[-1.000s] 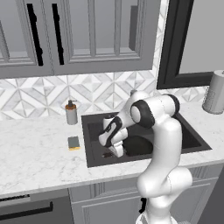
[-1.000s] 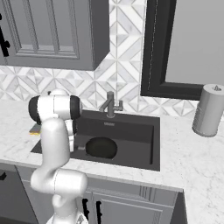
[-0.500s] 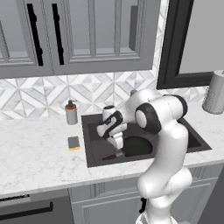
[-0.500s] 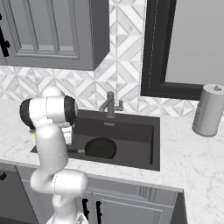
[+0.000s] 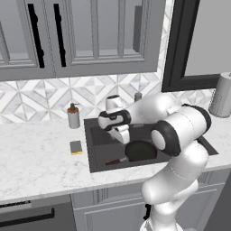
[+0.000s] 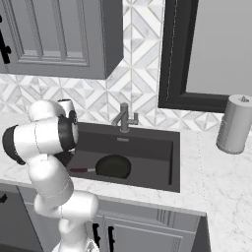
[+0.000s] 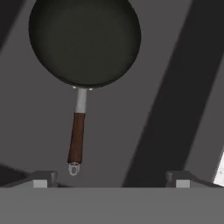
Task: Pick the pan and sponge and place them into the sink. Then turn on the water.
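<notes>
Fingers [image 7: 111,177] spread wide apart, clamped on nothing, hovering over the sink [image 5: 97,131] above its left half. Pan [image 7: 85,41] lying flat on the sink floor, ahead of and below the fingers, clear of both tips. Dark reddish-brown handle [image 7: 76,138] running back toward the fingers, its metal ring end close to the left fingertip [image 7: 41,178] in the hand view but not touching. From the left base view, pan [image 5: 140,150] resting in the basin just below and right of the fingers [image 5: 121,134], handle pointing toward the sink's front left corner. Sponge [image 5: 76,147] flat on the marble counter [image 5: 40,158], left of the fingers and outside the sink, near its left rim. Grey soap dispenser [image 5: 73,116] upright on the counter behind the sponge. Faucet [image 6: 123,117] at the sink's back rim, beyond the fingers.
</notes>
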Motion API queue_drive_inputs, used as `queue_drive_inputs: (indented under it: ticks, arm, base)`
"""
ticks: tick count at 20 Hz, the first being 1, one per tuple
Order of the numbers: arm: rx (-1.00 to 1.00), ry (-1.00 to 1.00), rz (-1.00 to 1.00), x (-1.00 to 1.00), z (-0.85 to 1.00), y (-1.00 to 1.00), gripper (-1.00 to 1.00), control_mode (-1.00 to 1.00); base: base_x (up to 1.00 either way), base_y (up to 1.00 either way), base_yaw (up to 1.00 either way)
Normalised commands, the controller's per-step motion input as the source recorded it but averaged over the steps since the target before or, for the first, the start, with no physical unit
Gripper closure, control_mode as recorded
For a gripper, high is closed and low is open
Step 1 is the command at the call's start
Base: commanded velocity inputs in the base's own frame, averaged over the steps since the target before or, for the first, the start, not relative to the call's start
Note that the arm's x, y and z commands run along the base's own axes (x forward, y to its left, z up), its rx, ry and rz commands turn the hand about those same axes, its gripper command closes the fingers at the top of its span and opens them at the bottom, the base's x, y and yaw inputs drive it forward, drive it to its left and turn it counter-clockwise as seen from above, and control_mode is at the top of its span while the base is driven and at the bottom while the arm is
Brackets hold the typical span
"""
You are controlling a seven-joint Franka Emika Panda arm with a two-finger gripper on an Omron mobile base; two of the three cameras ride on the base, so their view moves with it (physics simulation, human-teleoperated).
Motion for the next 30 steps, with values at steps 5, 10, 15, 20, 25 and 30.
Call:
queue_drive_inputs:
  ticks: [5, 10, 15, 20, 25, 30]
  arm:
    - [0.02, 0.0, 0.2, -0.48, 0.42, 0.01, -1.0, -1.0]
    - [0.07, 0.0, 0.32, -0.19, 0.22, -0.02, -1.0, -1.0]
    - [0.12, 0.0, 0.33, -0.09, 0.31, 0.02, -1.0, -1.0]
    - [0.08, 0.0, 0.31, -0.06, 0.21, 0.11, -1.0, -1.0]
    - [0.0, 0.0, 0.18, -0.09, 0.01, 0.67, -1.0, -1.0]
    - [0.0, 0.0, 0.14, 0.0, 0.2, 0.54, -1.0, -1.0]
  base:
    - [0.0, 0.0, 0.0]
    - [0.0, 0.0, 0.0]
    - [0.0, 0.0, 0.0]
    - [0.0, 0.0, 0.0]
    - [0.0, 0.0, 0.0]
    - [0.0, 0.0, 0.0]
